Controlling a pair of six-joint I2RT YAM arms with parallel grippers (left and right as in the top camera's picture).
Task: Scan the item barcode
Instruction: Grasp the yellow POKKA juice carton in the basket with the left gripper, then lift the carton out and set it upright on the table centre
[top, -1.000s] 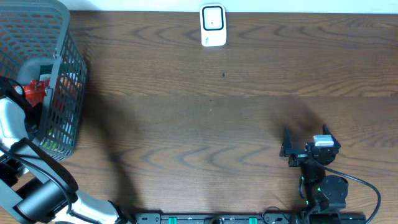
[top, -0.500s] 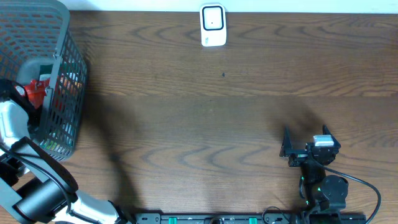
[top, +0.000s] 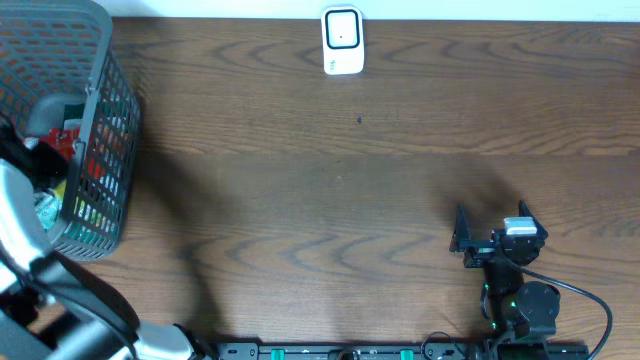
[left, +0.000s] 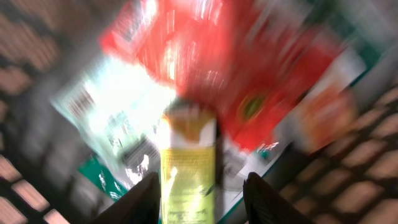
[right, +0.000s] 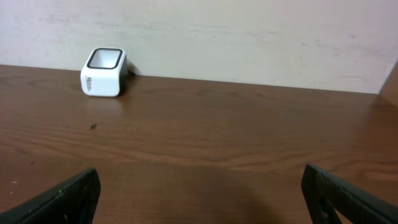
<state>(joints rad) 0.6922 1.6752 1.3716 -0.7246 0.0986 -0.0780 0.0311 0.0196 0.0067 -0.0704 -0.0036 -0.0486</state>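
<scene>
Carton (left: 188, 163) lies between left gripper (left: 202, 186) jaws, inside basket (top: 100, 150).

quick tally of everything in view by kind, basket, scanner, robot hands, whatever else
plastic basket: 1
white barcode scanner: 1
robot hands: 2, left hand and right hand
packets in the basket: too blurred to count
total: 4, plus the packets
</scene>
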